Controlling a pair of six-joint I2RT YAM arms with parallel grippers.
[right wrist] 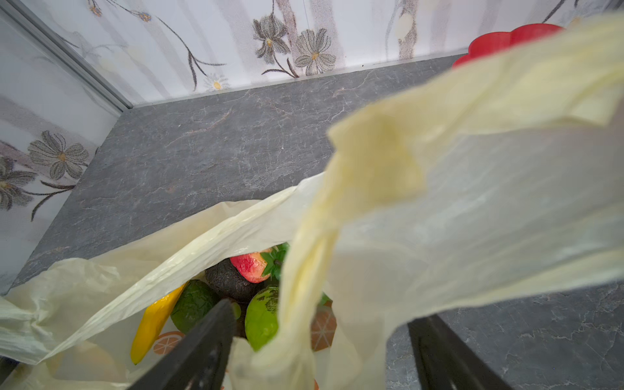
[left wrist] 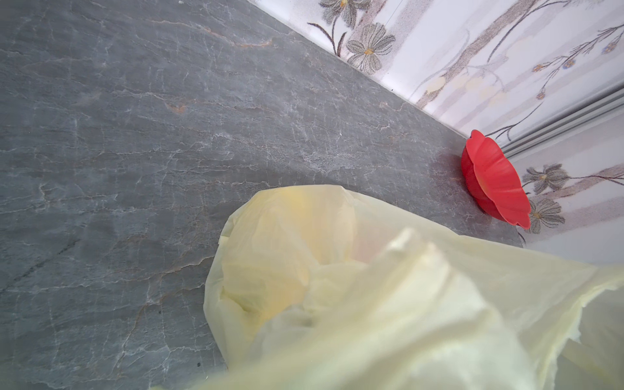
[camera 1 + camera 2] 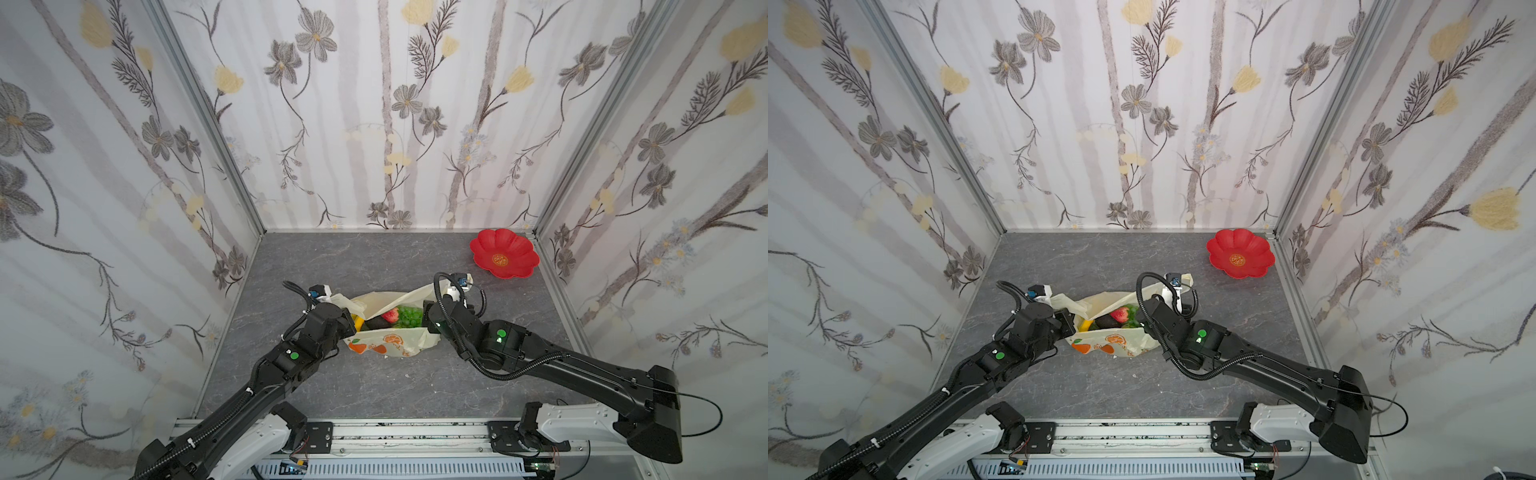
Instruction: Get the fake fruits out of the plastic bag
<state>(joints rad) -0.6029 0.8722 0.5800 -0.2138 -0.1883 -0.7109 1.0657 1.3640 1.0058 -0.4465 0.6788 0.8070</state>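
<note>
The flowered walls [image 3: 374, 124] take up most of both top views and close three sides around the grey stone-look table [image 3: 374, 386] in the lower middle. My left arm [image 3: 266, 374] reaches in from the lower left and my right arm [image 3: 561, 365] from the lower right. They meet at the plastic bag [image 3: 390, 343] in the centre of the frame. The bag lies on the table with its mouth gaping upward between my two wrists, its printed orange pictures on the near side. The red flower-shaped plate [image 3: 504, 252] sits well apart from it, at the upper right of the table by the wall corner.

My left gripper [image 3: 351, 328] is pressed together on the bag's left edge, where the film draws to a point. In the left wrist view, bunched pale-yellow film fills the lower right. My right gripper [image 1: 326, 314] stands spread. In the right wrist view its two black fingers [image 1: 209, 344] are wide apart at the bottom, and a twisted strip of film hangs unclamped between them.

The fake fruits [image 3: 395, 318] that show lie inside the bag: a green grape bunch [image 3: 409, 318], a long yellow banana [image 1: 152, 324], a pale green fruit [image 1: 261, 320], a dark green fruit [image 1: 192, 304], a dark rough-skinned fruit [image 1: 229, 282] and a red strawberry [image 1: 251, 268].
</note>
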